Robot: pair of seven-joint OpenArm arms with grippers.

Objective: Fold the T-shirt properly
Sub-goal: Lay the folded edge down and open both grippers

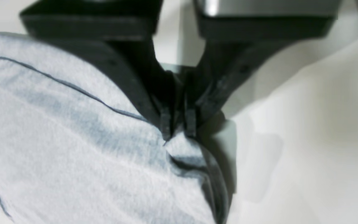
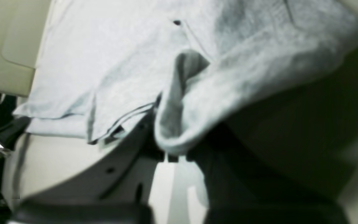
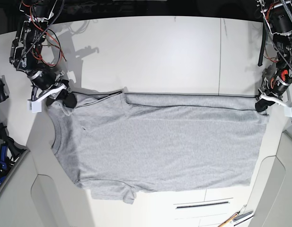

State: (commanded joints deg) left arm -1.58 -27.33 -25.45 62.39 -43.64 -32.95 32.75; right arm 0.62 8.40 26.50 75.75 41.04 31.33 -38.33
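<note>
Lying near edge: grey T-shirt [image 3: 155, 142] spread flat on the white table [image 3: 160, 52], crew neck toward the base view's left, hem toward its right.
Far edge: folded strip of cloth running between both grippers.
Left gripper [image 1: 178, 126]: lowered at the hem corner, fingers pressed together, pinching fabric.
Right gripper [image 2: 171, 152]: angled down at the shoulder, pinching a bunched fold.

Off-white bench [image 3: 164, 52], one seam line toward one end. Dark floor along its far edge. Even light overhead; soft shadows.
</note>
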